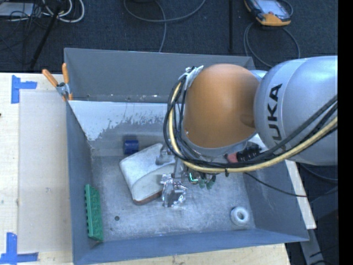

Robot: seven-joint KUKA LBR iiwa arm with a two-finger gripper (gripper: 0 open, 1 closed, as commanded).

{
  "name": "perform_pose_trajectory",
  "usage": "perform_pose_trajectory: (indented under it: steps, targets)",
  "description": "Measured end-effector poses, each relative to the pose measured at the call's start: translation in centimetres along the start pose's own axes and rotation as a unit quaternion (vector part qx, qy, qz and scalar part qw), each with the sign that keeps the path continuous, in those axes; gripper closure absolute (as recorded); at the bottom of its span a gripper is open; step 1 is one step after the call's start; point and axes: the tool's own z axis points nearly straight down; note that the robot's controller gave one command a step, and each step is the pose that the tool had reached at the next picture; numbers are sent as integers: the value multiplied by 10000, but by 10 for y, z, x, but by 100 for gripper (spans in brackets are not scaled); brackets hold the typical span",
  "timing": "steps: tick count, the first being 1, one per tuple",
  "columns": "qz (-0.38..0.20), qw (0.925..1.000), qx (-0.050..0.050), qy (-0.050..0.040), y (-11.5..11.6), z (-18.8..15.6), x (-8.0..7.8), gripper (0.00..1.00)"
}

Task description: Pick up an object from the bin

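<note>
My gripper (174, 195) reaches down from under the orange cover into the middle of the bin. Its metal fingers stand at the right edge of a white, rounded pad-like thing (140, 170) with a brown underside, which lies tilted on the floor. A small blue block (130, 146) rests just behind that white thing, near the back slope.
A green ridged strip (93, 212) lies along the left wall near the front. A small white ring (240, 215) sits on the floor at the front right. The arm and its cables cover the right back part of the bin.
</note>
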Motion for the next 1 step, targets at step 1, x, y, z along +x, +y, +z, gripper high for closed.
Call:
perform_pose_trajectory:
  steps: [1]
  targets:
    - [476, 9989, 9, 7, -63, 119, -15, 0]
